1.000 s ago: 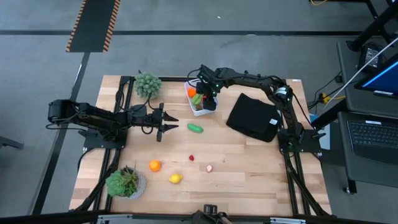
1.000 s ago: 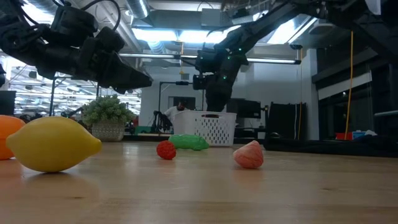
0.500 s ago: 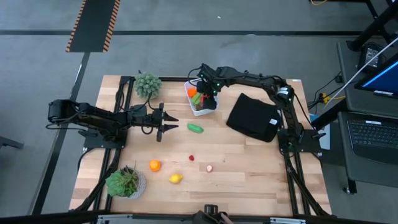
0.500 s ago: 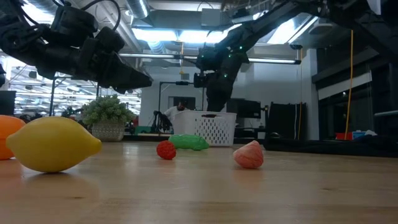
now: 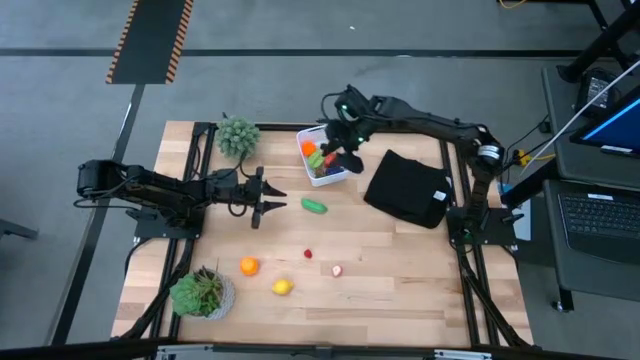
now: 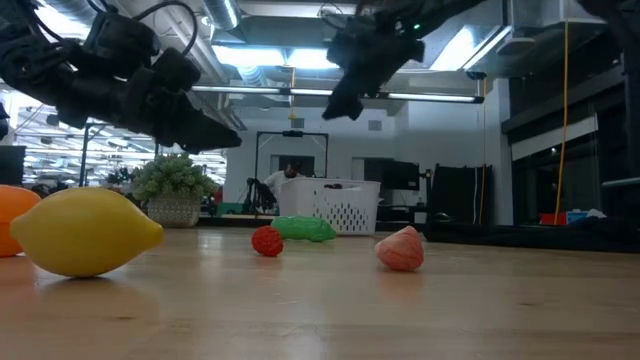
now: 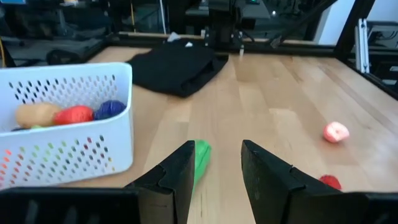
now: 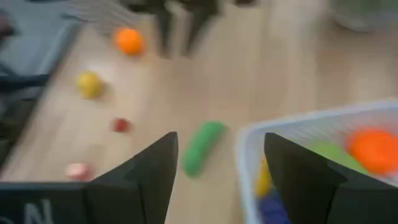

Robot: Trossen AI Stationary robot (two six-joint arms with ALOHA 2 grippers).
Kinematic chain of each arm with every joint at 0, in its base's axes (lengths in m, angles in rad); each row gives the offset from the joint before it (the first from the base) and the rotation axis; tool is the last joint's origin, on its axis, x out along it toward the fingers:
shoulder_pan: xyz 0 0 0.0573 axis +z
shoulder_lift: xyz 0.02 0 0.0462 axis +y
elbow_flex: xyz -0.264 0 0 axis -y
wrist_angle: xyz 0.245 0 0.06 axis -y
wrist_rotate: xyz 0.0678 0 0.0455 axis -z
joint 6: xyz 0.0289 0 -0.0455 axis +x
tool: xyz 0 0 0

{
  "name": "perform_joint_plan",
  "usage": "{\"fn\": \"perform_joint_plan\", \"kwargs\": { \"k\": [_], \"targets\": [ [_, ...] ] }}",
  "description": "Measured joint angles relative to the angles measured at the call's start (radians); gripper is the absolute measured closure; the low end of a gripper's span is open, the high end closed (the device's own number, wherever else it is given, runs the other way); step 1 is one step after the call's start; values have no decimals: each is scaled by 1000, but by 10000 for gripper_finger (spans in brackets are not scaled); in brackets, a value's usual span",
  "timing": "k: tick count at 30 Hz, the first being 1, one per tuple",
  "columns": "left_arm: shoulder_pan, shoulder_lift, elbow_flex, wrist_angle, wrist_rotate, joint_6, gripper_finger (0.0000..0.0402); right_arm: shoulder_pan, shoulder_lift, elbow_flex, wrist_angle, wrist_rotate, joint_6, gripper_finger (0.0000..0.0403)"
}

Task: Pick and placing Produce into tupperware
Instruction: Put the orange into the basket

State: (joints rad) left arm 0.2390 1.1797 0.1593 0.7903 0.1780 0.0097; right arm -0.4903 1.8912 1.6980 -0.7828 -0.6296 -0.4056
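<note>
While the right pincer (image 5: 340,156) hovers open, tupperware (image 5: 322,170) — directly below.

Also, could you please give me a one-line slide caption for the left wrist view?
Left gripper open short of a green vegetable, beside the white tub holding several produce pieces.

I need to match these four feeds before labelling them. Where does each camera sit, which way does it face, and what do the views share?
High: overhead, straight down on both arms.
Low: table height, across the small yellow toy lemon; arms overhead.
Left wrist: past the left gripper with open fingers at the small green toy cucumber.
Right wrist: down past the right gripper with open fingers.
Shared: the white perforated plastic tub and the cucumber appear in all four.
</note>
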Motion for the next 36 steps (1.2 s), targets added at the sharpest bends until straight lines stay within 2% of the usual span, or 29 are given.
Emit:
{"fn": "perform_joint_plan", "kwargs": {
  "k": [3, 6, 9, 14, 16, 19, 22, 25, 30, 36],
  "targets": [
    [0, 0, 0, -4, 18, 0, 278, 30, -81, -109, 13, -83, -41, 163],
    [-2, -16, 0, 7, 76, 0, 278, 76, -167, -278, 131, -72, -12, 163],
    [-21, -41, 0, 2, 106, 0, 278, 109, -263, -501, 384, 17, 55, 163],
    [-80, -89, 0, -1, 109, 0, 278, 173, -408, -882, 926, 237, 207, 163],
    [-102, -105, 7, -27, 97, -1, 278, 199, -442, -1005, 1098, 276, 249, 163],
    [-138, -114, 57, -179, 32, -8, 278, 233, -457, -1140, 1303, 298, 302, 163],
    [-186, -112, 153, -397, -65, -4, 278, 263, -455, -1227, 1419, 291, 362, 163],
    [-231, -112, 257, -602, -145, -3, 278, 282, -453, -1273, 1455, 320, 401, 163],
    [-310, -100, 424, -805, -205, -3, 278, 324, -453, -1293, 1475, 419, 399, 163],
    [-438, -2, 627, -1096, -337, -49, 278, 355, -453, -1288, 1500, 426, 370, 163]
  ]
}}
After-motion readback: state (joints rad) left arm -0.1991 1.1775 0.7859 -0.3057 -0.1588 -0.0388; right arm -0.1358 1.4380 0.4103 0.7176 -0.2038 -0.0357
